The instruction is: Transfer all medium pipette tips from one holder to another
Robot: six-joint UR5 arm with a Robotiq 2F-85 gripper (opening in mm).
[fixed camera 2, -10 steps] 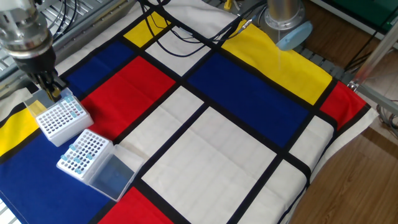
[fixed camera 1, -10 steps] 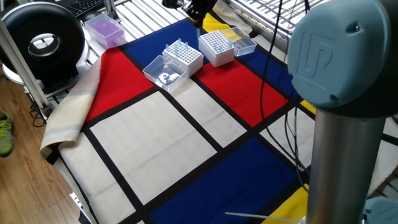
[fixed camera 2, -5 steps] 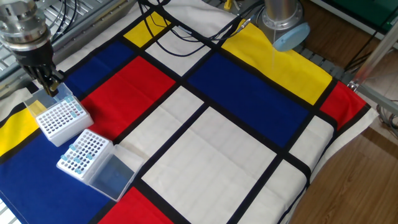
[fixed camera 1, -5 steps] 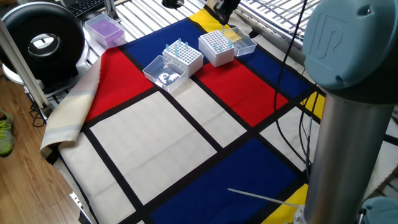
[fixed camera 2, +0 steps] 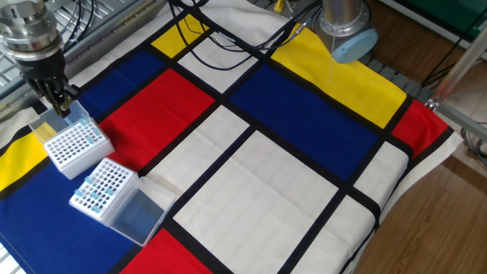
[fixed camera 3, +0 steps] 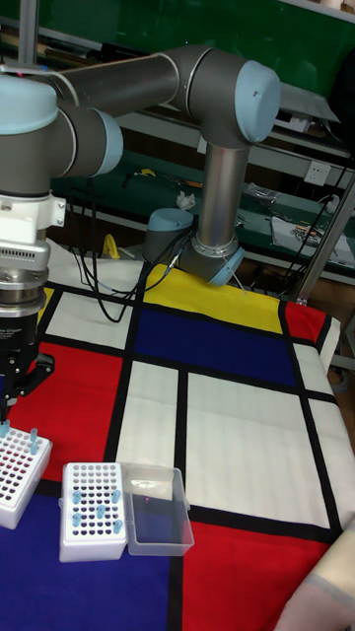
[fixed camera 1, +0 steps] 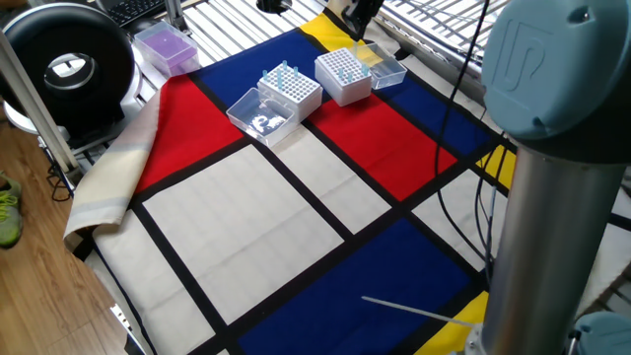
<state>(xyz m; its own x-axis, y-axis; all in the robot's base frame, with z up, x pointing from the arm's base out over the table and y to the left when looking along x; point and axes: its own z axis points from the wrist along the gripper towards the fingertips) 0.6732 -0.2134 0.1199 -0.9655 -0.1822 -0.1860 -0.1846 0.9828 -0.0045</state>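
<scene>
The medium pipette tips (fixed camera 3: 97, 511) stand mostly in a white holder (fixed camera 2: 103, 189) with its clear lid (fixed camera 2: 139, 215) folded open beside it, on the blue patch of the checked cloth (fixed camera 2: 251, 175) covering the surface; in the tall fixed view a few pale-blue tips also rise from the far end of the second holder (fixed camera 2: 73, 144). That second white rack sits just beside the first, nearer the yellow patch. The hand (fixed camera 2: 61, 103) hangs over the second holder's far edge, fingers pointing down and close together, holding a pale-blue tip.
</scene>
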